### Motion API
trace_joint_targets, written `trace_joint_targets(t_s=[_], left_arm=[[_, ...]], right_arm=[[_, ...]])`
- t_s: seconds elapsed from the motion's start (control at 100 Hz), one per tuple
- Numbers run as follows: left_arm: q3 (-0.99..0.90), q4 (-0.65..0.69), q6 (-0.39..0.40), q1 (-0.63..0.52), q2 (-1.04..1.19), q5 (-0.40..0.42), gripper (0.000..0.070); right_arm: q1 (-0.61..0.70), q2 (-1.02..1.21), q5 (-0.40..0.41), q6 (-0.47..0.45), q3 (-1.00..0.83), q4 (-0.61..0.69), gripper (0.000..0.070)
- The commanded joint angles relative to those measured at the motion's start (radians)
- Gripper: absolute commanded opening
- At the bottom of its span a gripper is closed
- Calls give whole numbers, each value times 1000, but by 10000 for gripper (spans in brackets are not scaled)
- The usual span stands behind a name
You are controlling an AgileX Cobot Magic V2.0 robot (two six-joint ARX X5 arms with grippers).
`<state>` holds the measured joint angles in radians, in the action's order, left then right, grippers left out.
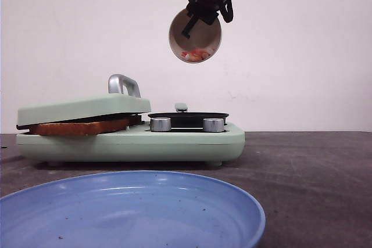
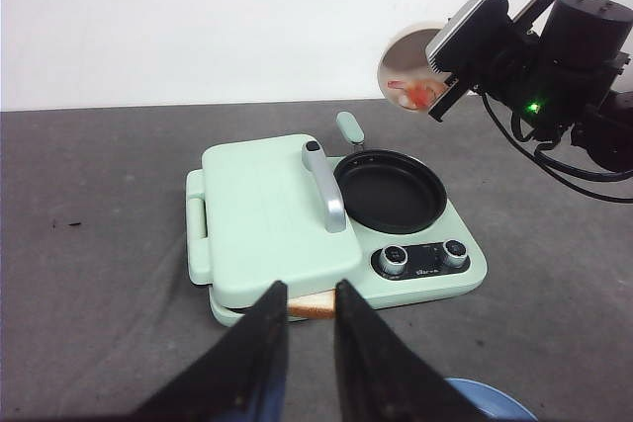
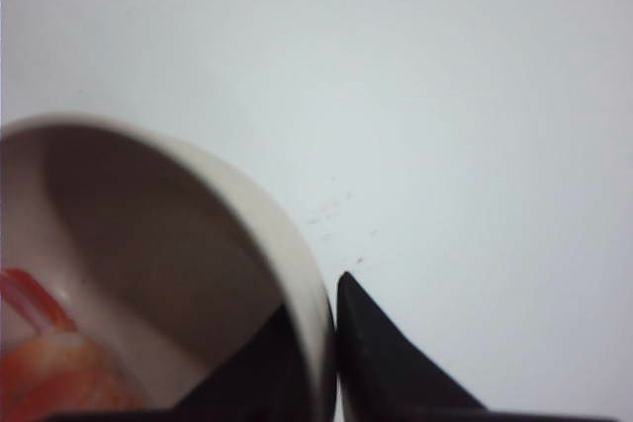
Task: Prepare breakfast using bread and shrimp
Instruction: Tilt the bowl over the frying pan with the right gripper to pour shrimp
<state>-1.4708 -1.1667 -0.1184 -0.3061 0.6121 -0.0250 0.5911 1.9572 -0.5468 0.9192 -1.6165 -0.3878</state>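
My right gripper (image 1: 203, 18) is shut on the rim of a white bowl (image 1: 195, 36), one finger inside and one outside, as the right wrist view (image 3: 321, 313) shows. The bowl is tilted on its side, high above the black round pan (image 1: 188, 116). The pinkish-orange shrimp (image 1: 196, 54) lie at its low edge, also seen in the right wrist view (image 3: 49, 373). The bread (image 1: 78, 127) lies pressed under the closed green lid (image 1: 81, 108); only its crust edge shows. My left gripper (image 2: 310, 294) is slightly open and empty, hovering well back from the bread corner (image 2: 315, 305).
The mint-green breakfast maker (image 2: 267, 214) has a metal handle (image 2: 326, 185), two knobs (image 2: 394, 257) and the pan (image 2: 391, 190) on its right side. A blue plate (image 1: 128, 213) sits at the near table edge.
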Motion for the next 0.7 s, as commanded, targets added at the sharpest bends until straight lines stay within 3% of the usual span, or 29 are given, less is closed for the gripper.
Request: trace_joint_targets(t_s=[0.0,0.39,0.69], left_arm=[[-15,5,2,-4,2,-2,0],[-15,-1,3,-4,2,-2,0],[-15,-2,6,-4,2,-2,0]], right_arm=[[12,10,-3,44,-20,-29,0],[19,10,7,143,-24,-98,0],[25,10,17,160,-56,-98,0]])
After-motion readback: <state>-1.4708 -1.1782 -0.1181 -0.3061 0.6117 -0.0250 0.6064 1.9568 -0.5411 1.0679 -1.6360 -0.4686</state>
